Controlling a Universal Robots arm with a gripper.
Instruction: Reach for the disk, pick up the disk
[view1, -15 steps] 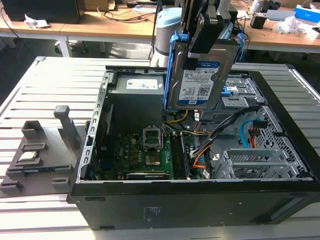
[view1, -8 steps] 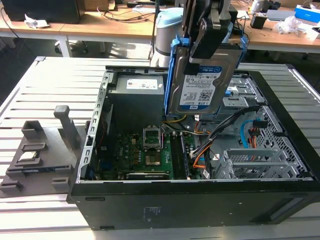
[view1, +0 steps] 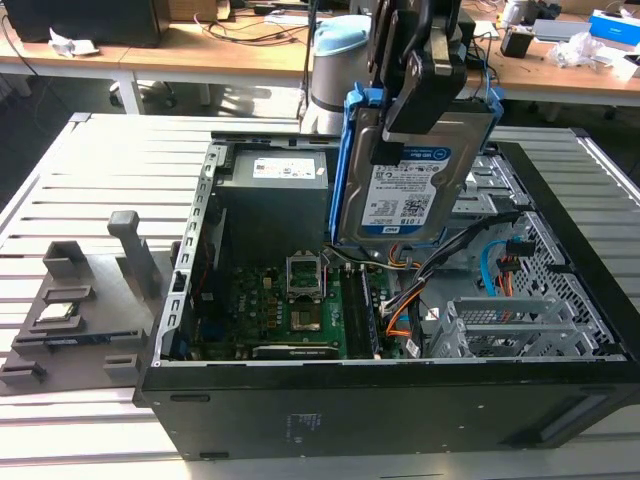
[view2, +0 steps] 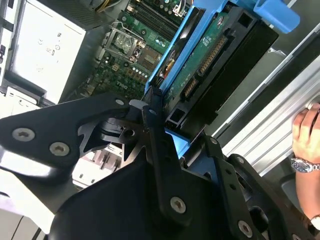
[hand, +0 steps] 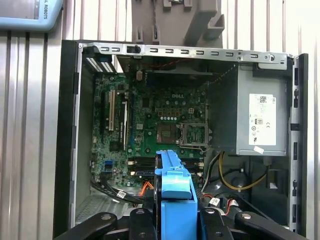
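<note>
**Holding the disk clear of the computer case**

Going left to right across the exterior view, a grey fixture (view1: 85, 300) lay on the slatted table (view1: 120, 170) at about nine o'clock, the open computer case (view1: 400, 400) took the middle, and its drive cage (view1: 500, 325) sat toward four o'clock. Above the case, at about one o'clock, the disk (view1: 410, 180) hung upright with its label facing the camera and its blue rails at the sides. The gripper (view1: 415, 95) was clamped on the disk's upper part, fingers closed narrowly against it.

In the first wrist view the blue rail (hand: 175, 192) ran between the black fingers (hand: 220, 227) at six o'clock, with the motherboard (hand: 150, 130) well below. In the second wrist view a person's hand (view2: 306, 132) rested at three o'clock.

By my reading, the reach was done and the pick-up was in hand, the disk apparently lifted free. Any further move would call for a steady grip and clearance from the loose cables (view1: 400, 300).
</note>
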